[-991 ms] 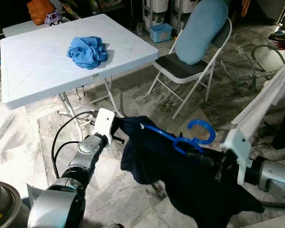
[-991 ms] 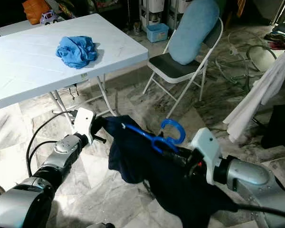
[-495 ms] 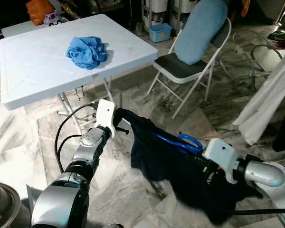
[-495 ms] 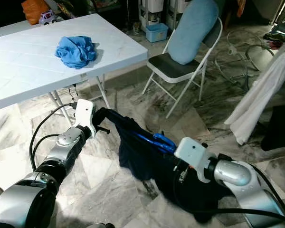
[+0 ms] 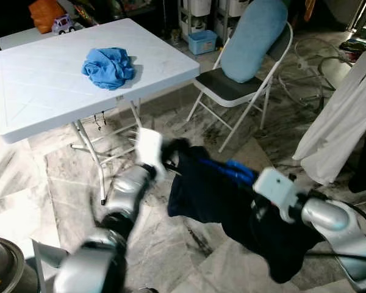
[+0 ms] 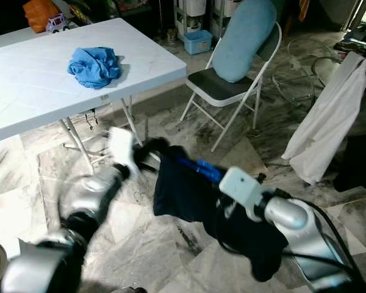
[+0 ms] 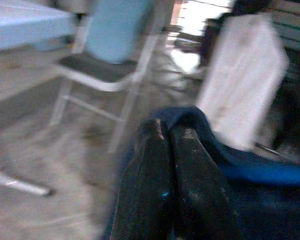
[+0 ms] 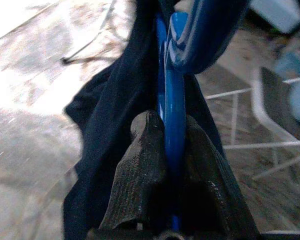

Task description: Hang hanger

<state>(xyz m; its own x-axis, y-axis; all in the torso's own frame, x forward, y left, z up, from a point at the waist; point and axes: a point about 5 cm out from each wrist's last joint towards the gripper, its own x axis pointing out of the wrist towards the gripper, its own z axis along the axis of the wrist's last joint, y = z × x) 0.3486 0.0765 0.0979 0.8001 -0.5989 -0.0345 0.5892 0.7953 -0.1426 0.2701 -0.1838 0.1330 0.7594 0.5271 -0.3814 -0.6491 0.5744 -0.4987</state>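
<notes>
A blue plastic hanger carries a dark navy garment that hangs low over the marble floor between my two arms. My right gripper is shut on the hanger; in the right wrist view its fingers clamp the blue bar. My left gripper is blurred and sits at the garment's left shoulder. In the left wrist view its fingers are pressed together with navy cloth folded over their tips.
A white folding table with a crumpled blue cloth stands at the left. A folding chair with a light blue cushion stands behind. A white garment hangs at the right.
The hanger's hook, upright a second ago, has tipped down flat. Both arms have shifted with the garment, and the left arm is now blurred with motion.
</notes>
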